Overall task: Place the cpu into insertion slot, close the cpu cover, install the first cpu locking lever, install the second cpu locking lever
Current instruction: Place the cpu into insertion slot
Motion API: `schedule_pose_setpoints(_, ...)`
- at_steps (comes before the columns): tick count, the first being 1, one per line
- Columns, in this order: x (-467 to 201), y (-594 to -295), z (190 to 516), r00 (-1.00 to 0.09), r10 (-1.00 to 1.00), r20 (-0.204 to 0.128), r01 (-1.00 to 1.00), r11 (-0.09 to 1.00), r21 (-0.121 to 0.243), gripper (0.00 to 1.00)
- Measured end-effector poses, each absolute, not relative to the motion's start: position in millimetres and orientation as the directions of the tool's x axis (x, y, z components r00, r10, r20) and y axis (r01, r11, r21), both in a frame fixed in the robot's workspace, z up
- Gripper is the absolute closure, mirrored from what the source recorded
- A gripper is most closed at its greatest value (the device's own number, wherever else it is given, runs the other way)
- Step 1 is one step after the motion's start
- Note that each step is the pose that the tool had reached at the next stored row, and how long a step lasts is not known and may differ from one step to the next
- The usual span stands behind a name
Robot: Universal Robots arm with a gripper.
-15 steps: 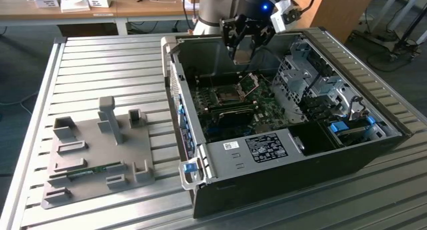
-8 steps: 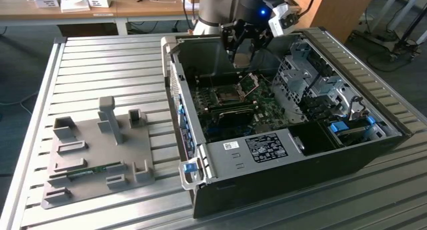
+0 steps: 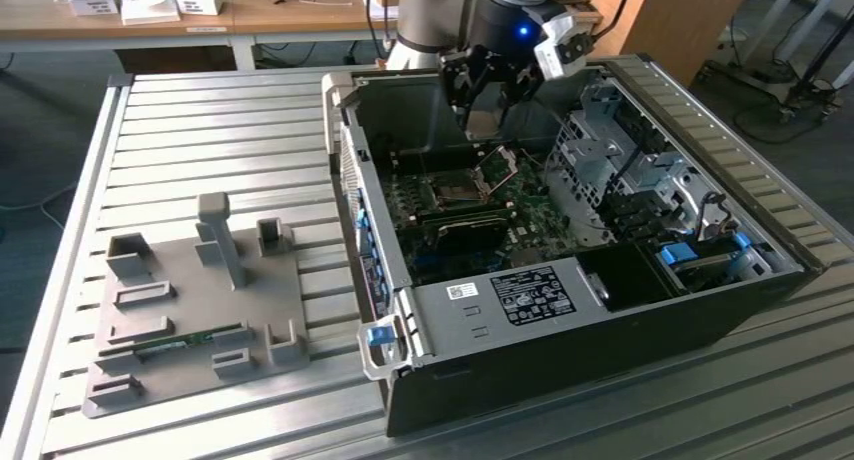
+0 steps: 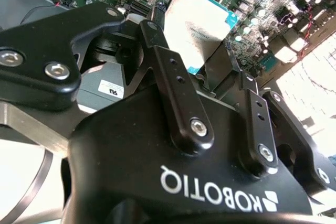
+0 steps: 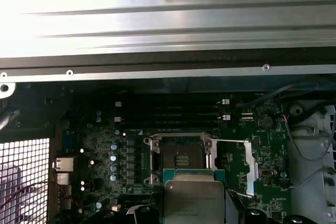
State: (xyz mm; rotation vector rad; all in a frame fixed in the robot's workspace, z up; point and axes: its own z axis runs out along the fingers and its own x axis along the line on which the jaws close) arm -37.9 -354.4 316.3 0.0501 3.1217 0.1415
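The black two-finger gripper pinches one flat square silver-topped cpu between its jaws. One uncovered square socket lies beyond the jaws.

**A:** How is the dial set?
**B:** Its centre is the open socket, and the memory slots mark 12 o'clock.
**A:** Where is the cpu?
**B:** The cpu is at 6 o'clock. It has a silvery top inside a teal rim, overlaps the socket's frame and is not seated. The contact field is bare.
**A:** And the cpu cover?
**B:** The cpu cover is at 3 o'clock, swung open. A column of capacitors is at 9 o'clock, with a mesh grille farther out that way.
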Motion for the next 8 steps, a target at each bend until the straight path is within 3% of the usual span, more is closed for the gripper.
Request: schedule_pose_setpoints(8,-38.5,-354.4,312.2,-0.999,0.033,-0.017,0.031,0.995,0.091,0.46)
